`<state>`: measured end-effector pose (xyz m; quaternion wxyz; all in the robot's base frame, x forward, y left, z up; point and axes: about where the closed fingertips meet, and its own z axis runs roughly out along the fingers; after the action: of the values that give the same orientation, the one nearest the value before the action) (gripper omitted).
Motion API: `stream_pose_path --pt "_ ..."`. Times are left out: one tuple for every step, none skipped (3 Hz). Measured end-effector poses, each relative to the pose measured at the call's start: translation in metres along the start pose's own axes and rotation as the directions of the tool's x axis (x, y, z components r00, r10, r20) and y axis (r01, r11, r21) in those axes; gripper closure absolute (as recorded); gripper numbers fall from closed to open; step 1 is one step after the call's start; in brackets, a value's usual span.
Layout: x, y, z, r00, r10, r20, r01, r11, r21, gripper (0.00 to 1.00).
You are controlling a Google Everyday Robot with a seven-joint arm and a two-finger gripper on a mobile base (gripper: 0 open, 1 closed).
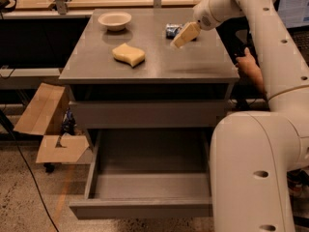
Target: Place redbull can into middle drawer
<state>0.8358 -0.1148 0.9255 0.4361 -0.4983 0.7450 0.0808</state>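
Gripper (184,35): a cream wedge at the end of the white arm (254,18), poised low over the far right part of the grey cabinet top (193,64). Whether it is released or clenched cannot be told.

Redbull can (172,30): on the cabinet top, just beyond and left of the gripper tip, which covers its right end. Contact between the two cannot be made out.

Other items on the top: a yellow sponge (129,54) left of and nearer than the gripper, and a white bowl (114,20) at the far left. Both are well apart from the can.

Middle drawer (140,208): pulled out below the top, grey floor exposed. The robot's large white body (253,173) stands just beside its right end and hides that corner.

Surroundings: a person's hand (249,65) at the cabinet's right edge, behind the arm, and an opened cardboard box (44,116) on the floor to the left.
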Motion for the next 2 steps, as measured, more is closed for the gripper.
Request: stream_pose_path --pt "0.0147 -0.0119 0.0107 0.998 0.068 0.017 -0.068 0.9973 0.028 0.0" --pt "0.0223 -0.0218 0.0169 0.996 0.089 0.029 -0.091 0.9946 0.051 0.0"
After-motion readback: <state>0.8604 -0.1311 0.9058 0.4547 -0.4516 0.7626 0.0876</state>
